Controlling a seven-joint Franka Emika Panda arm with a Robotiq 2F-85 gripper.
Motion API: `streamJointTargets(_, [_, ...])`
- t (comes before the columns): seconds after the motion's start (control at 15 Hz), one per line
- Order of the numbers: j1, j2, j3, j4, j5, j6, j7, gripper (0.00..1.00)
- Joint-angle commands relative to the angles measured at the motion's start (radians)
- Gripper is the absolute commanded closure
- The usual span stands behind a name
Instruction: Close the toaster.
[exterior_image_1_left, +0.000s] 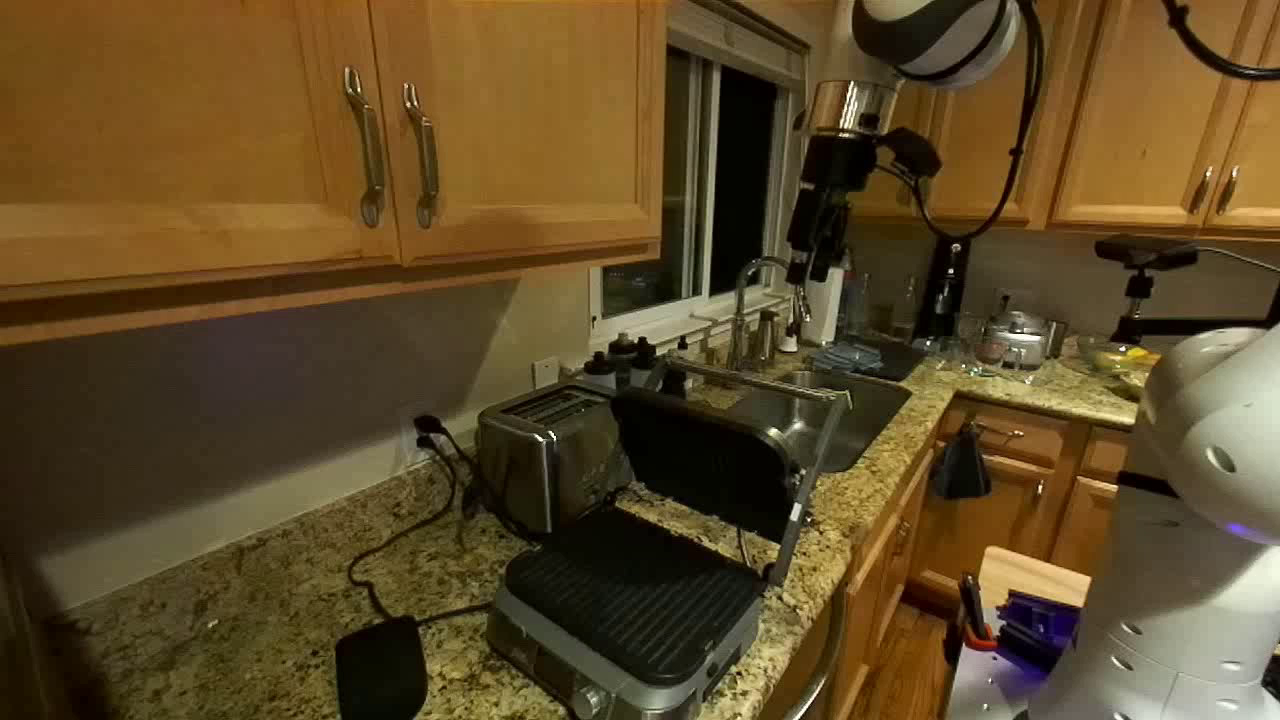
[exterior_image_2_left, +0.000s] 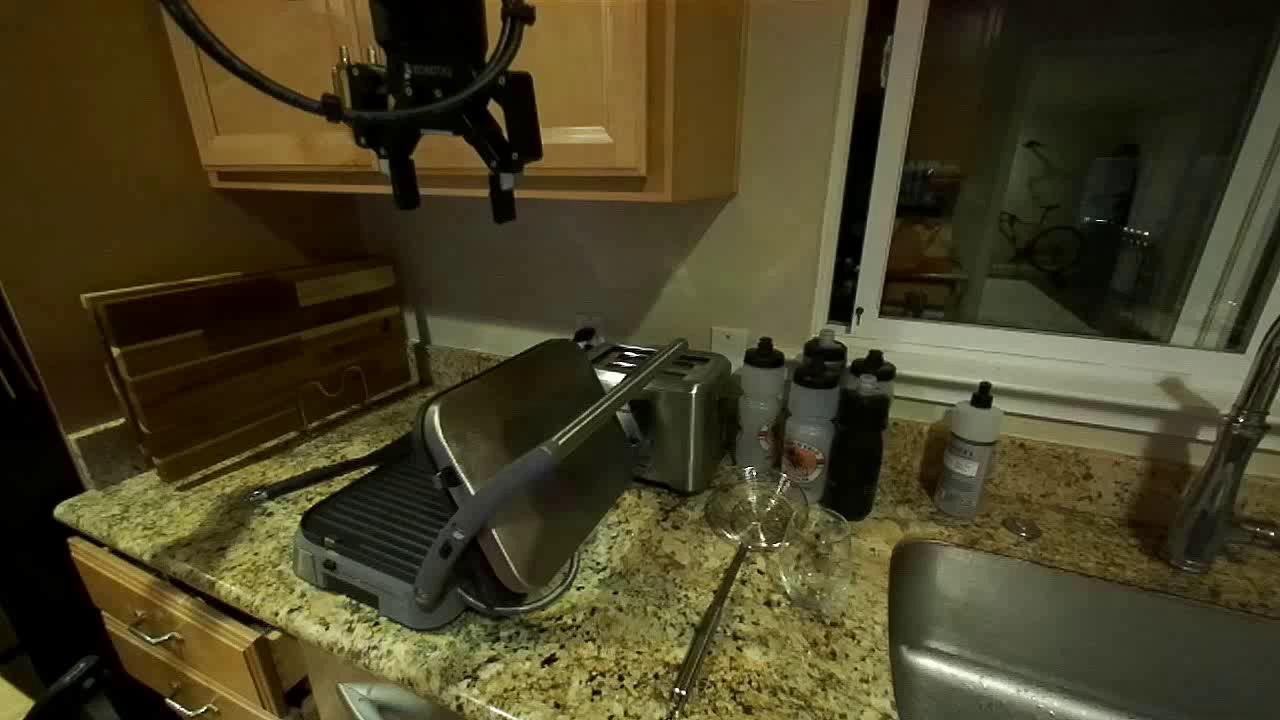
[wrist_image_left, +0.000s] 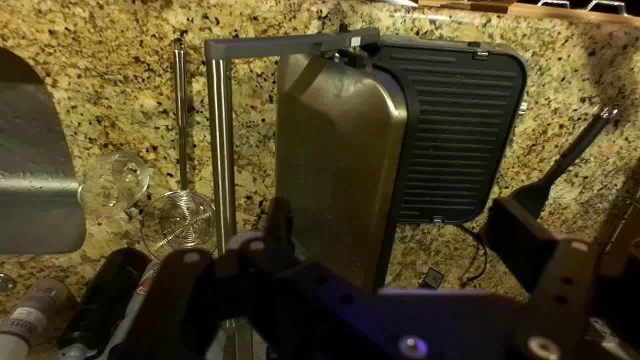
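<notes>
The toaster, a wide clamshell grill, stands open on the counter in both exterior views (exterior_image_1_left: 640, 590) (exterior_image_2_left: 540, 440). Its dark ribbed lower plate (wrist_image_left: 460, 135) faces up. Its silver lid (wrist_image_left: 340, 165) is raised and leans back toward the sink side. The lid's bar handle (exterior_image_1_left: 750, 380) juts out behind the lid on two grey arms; it also shows in the wrist view (wrist_image_left: 222, 145), partly hidden by a finger. My gripper (exterior_image_2_left: 454, 200) is open and empty, well above the grill and apart from it. It points down (exterior_image_1_left: 808, 270), and its fingers spread wide in the wrist view (wrist_image_left: 392, 215).
A steel slot toaster (exterior_image_2_left: 690, 430) stands close beside the grill, against the wall. Several bottles (exterior_image_2_left: 815, 430), a wire strainer (wrist_image_left: 180, 220) and a glass (wrist_image_left: 115, 182) stand toward the sink (exterior_image_2_left: 1000, 640). Wooden boards (exterior_image_2_left: 250, 370) lean at the far end. Upper cabinets (exterior_image_1_left: 520, 130) overhang.
</notes>
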Motion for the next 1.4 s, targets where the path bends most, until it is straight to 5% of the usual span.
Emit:
streamJointTargets(0.0, [-0.011,0.002,0.009,0.002,0.006,-0.001,-0.005,0.00])
streamJointTargets(0.67, [-0.025,0.052,-0.014,0.008,-0.020,0.046,-0.030,0.00])
streamJointTargets(1.33, [-0.033,0.285,-0.101,0.010,-0.017,0.283,-0.300,0.00])
